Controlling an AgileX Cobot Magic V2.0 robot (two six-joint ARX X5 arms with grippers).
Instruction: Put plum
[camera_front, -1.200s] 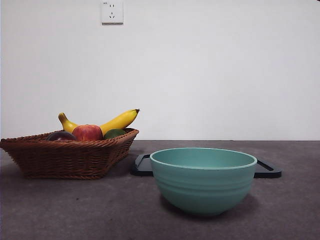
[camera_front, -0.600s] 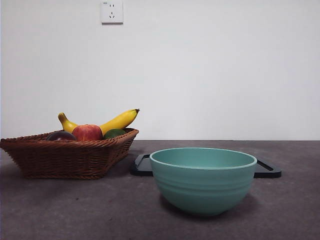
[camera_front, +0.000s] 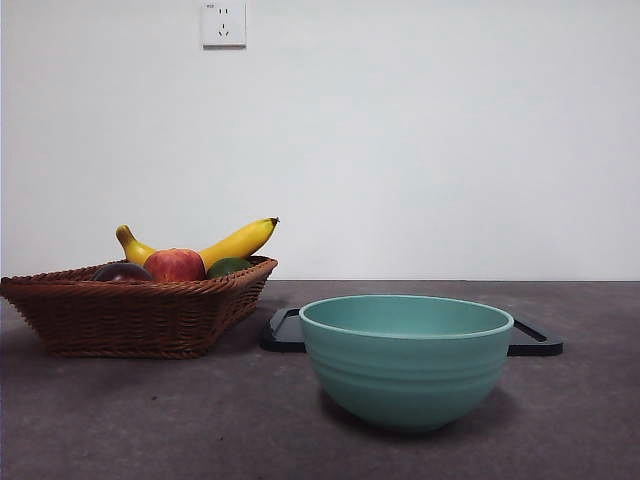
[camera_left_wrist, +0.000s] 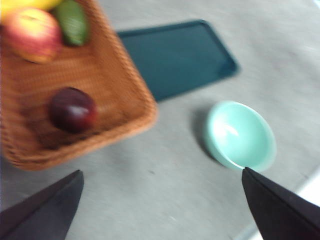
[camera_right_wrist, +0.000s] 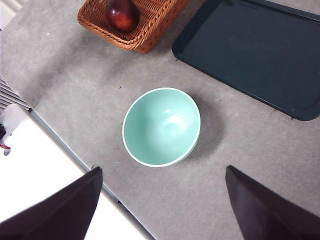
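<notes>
Left wrist view: left gripper (camera_left_wrist: 160, 200) spread wide, empty, high above plum (camera_left_wrist: 72, 109) in wicker basket (camera_left_wrist: 131, 87); poised to descend. Right gripper (camera_right_wrist: 162, 200) likewise spread, above bowl (camera_right_wrist: 161, 126), waiting.

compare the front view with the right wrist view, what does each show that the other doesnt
Only the front view shows the banana, the red-and-yellow fruit, the green fruit and the wall socket.

Only the right wrist view shows the right gripper, jaws wide apart high above the table, the bowl's empty inside and the table's white edge.

Both show the plum in the wicker basket, the teal bowl and the dark tray.
</notes>
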